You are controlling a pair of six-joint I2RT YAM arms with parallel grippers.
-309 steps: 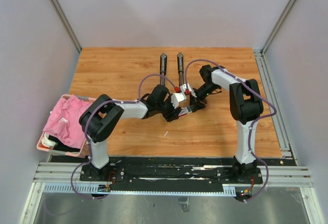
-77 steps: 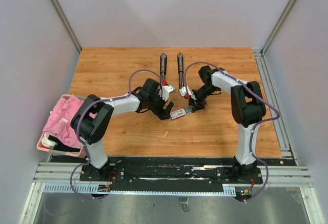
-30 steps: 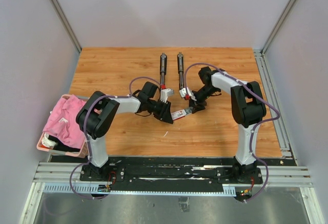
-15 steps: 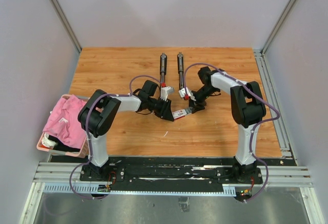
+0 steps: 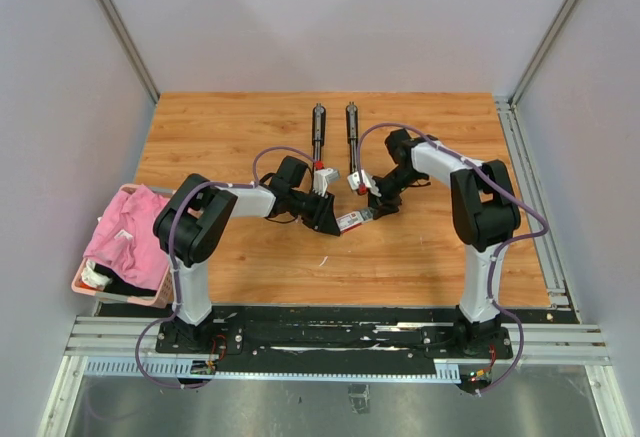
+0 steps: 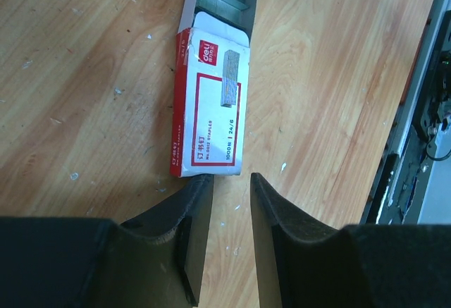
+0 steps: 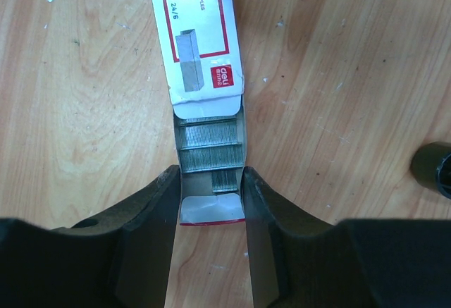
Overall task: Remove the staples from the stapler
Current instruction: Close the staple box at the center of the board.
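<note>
1. Pinching the open tray of a small red-and-white box, the right gripper has one finger against each side of the tray's near end.
2. Rows of silvery staples lie in that tray, partly between the right jaws and partly just ahead of them; the sleeve of the box reaches further ahead.
3. The left gripper has its jaws partly open, with a clear gap between them and nothing in it.
4. The closed end of the box sits just ahead of the left jaws, at one fingertip; I cannot tell whether they touch.
5. Two long dark bars lie side by side on the wooden table, beyond both pairs of jaws.
</note>
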